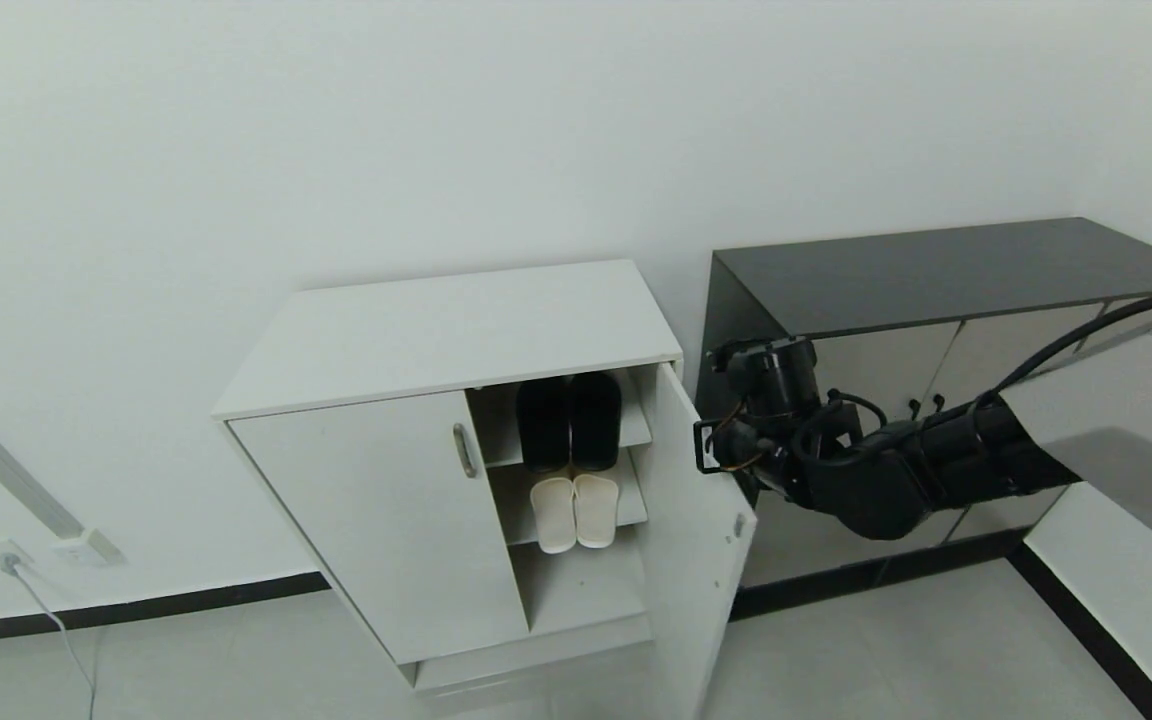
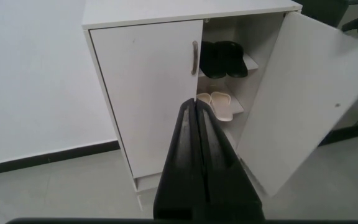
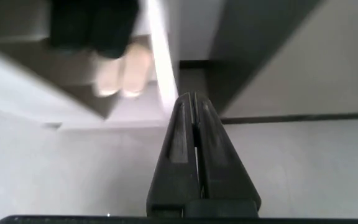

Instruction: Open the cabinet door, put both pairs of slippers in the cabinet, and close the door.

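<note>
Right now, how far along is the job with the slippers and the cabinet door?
Done: the cabinet door stands open, the black slippers sit on the upper shelf and the white slippers on the shelf below. In hand: the right gripper, shut and empty, is at the door's outer side; whether it touches, I cannot tell. The left gripper is shut and empty. Left: closing the door.

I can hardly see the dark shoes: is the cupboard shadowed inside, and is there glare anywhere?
Head view: soft, even light, no hard glare; the white cabinet is shaded inside, so the black slippers look dim, the white slippers stand out. Left wrist view: the open door is brightly lit. Right wrist view: the shelf shaded grey.
</note>
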You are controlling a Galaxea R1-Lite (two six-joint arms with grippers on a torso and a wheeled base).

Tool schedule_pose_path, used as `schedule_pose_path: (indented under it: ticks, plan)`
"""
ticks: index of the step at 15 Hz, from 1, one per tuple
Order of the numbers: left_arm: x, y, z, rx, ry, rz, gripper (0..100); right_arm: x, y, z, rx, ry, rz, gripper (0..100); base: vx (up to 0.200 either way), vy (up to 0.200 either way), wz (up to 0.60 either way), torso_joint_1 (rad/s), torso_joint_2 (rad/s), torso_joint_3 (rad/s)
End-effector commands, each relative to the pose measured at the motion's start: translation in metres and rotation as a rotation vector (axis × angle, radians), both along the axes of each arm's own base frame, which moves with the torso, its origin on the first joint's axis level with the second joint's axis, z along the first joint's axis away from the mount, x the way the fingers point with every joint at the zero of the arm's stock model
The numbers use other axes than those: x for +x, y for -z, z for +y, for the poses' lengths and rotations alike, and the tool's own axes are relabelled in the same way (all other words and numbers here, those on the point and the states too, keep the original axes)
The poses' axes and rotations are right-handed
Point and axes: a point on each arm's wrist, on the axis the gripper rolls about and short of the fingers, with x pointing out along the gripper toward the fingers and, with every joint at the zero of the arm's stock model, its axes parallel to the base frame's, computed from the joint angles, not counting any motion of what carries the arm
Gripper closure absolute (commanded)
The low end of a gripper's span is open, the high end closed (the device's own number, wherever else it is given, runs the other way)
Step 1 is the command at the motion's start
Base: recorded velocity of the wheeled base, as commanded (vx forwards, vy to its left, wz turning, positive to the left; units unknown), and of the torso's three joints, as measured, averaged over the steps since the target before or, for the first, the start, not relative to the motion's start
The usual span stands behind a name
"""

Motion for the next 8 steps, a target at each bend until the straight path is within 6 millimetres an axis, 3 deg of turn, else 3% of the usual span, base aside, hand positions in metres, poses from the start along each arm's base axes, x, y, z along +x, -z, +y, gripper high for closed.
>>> schedule_pose_path:
  ticks: [1,8]
  plan:
    - [0.0,0.0,0.0,0.0,0.0,0.001,100,-0.017,-0.017,0.007,0.023,-0.035,-0.03,100,0.0,0.0,0.0,0.0,0.0,0.0]
    - [0.0,0.0,0.0,-0.002,-0.002,0.001,100,-0.044,-0.016,0.007,0.033,-0.109,-0.034,100,0.0,0.0,0.0,0.0,0.0,0.0]
